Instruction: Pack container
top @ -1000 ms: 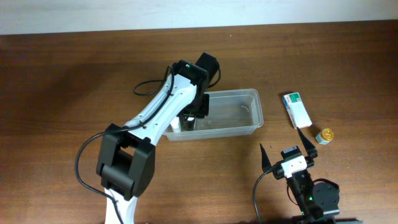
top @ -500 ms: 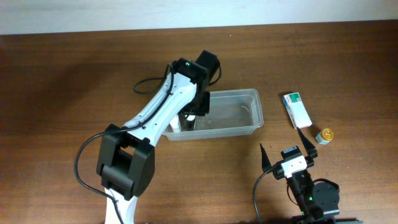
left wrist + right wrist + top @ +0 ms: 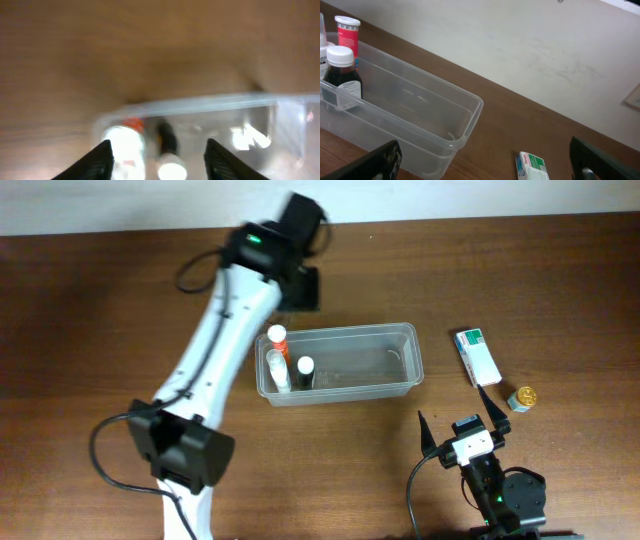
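The clear plastic container (image 3: 375, 360) sits mid-table. In its left end stand an orange-red bottle with a white cap (image 3: 277, 336), a white clear-capped bottle (image 3: 276, 368) and a dark bottle with a white cap (image 3: 305, 370). My left gripper (image 3: 303, 287) is open and empty, raised beyond the container's far left corner. Its blurred wrist view shows the container (image 3: 280, 112) and the bottles (image 3: 167, 150) below the spread fingers. My right gripper (image 3: 459, 420) is open and empty near the front edge. Its wrist view shows the container (image 3: 440, 115) and the dark bottle (image 3: 341, 72).
A white-and-green carton (image 3: 477, 356) lies right of the container, also in the right wrist view (image 3: 534, 166). A small gold-capped jar (image 3: 522, 397) lies near it. A pale wall runs behind the table's far edge.
My left gripper has lifted out of the container's left end and moved away past its far rim, open. The bottles now stand uncovered inside. The right arm has not moved.
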